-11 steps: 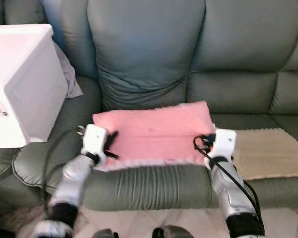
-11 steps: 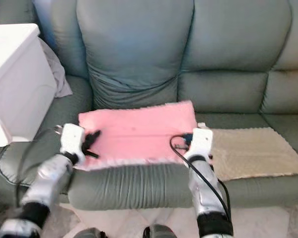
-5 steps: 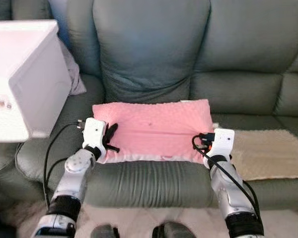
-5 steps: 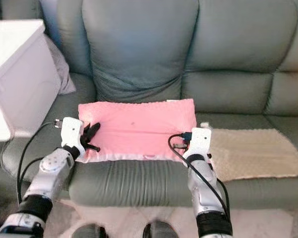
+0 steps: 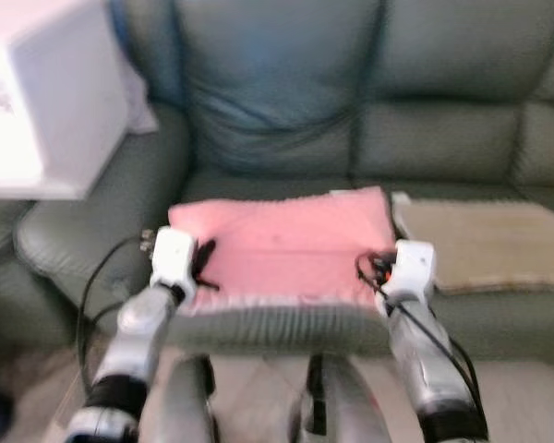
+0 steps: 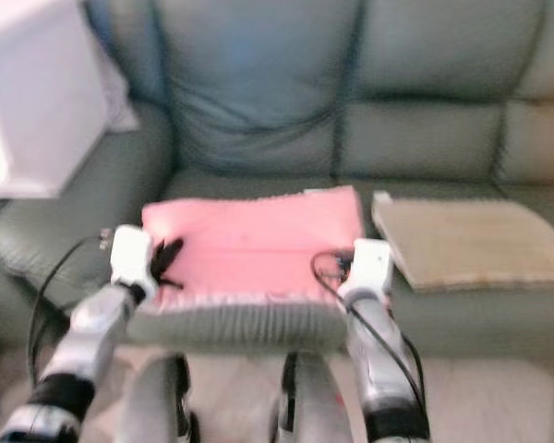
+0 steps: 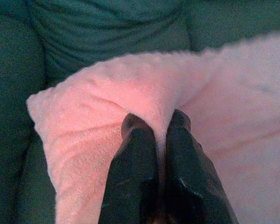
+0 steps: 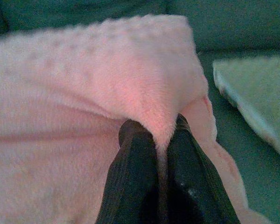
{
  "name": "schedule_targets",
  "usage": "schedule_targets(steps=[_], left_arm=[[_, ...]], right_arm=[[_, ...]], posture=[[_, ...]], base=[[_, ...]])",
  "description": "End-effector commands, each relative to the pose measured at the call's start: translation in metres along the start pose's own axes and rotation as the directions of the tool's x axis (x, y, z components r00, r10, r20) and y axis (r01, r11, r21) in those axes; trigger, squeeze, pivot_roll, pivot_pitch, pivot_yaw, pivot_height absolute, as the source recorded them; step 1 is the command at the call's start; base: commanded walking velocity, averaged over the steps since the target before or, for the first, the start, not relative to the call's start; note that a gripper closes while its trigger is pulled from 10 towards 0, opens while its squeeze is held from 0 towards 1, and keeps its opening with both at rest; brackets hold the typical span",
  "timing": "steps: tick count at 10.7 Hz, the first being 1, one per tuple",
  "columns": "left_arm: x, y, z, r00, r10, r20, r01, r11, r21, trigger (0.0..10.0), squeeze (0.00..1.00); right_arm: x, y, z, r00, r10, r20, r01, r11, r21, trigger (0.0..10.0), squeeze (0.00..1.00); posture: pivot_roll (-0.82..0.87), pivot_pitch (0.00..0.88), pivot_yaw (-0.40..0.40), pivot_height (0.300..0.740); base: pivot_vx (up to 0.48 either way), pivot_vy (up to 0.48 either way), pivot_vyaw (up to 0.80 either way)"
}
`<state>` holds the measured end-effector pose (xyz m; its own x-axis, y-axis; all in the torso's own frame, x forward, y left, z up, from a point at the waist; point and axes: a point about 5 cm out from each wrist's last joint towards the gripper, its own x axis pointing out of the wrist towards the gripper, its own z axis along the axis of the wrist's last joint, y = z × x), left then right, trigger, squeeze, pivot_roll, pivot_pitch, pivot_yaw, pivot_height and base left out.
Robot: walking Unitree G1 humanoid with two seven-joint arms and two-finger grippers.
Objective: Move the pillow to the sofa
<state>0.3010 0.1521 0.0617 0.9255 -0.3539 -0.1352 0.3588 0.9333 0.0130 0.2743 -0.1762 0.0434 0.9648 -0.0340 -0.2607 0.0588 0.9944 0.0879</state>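
The pink pillow (image 5: 282,249) was held up in the air by both grippers, in front of and above the seat of the grey-green sofa (image 5: 286,111). The left gripper (image 7: 156,122) had its fingers (image 7: 135,140) clenched on a fold of plush at the pillow's left end, and the right gripper (image 8: 155,127) was likewise pinching a fold at the pillow's right end, fingers (image 8: 137,142) pressed together on the fabric. A beige mat (image 5: 480,242) rested on the seat to the right of the pillow. A white box (image 5: 46,101) stood at the sofa's left end, over the armrest.
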Motion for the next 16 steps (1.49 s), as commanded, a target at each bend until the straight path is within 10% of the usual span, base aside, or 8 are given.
schedule_targets(steps=[1, 16], left_arm=[[-0.005, 0.009, -0.004, 0.999, 0.035, -0.013, -0.035, 0.999, -0.008, 10.0, 0.0], [0.0, -0.002, -0.001, 1.0, 0.017, 0.001, -0.017, 1.0, -0.018, 10.0, 0.0]], right_arm=[[0.005, -0.003, 0.012, 0.999, -0.013, 0.04, 0.013, 1.0, 0.0, 10.0, 0.0], [0.008, -0.005, 0.015, 0.999, -0.009, 0.035, 0.009, 1.0, -0.019, 10.0, 0.0]], posture=[[-0.06, 0.023, -0.049, 0.595], [-0.06, 0.051, -0.056, 0.595]], base=[[0.0, 0.0, 0.0], [0.22, 0.0, 0.0]])
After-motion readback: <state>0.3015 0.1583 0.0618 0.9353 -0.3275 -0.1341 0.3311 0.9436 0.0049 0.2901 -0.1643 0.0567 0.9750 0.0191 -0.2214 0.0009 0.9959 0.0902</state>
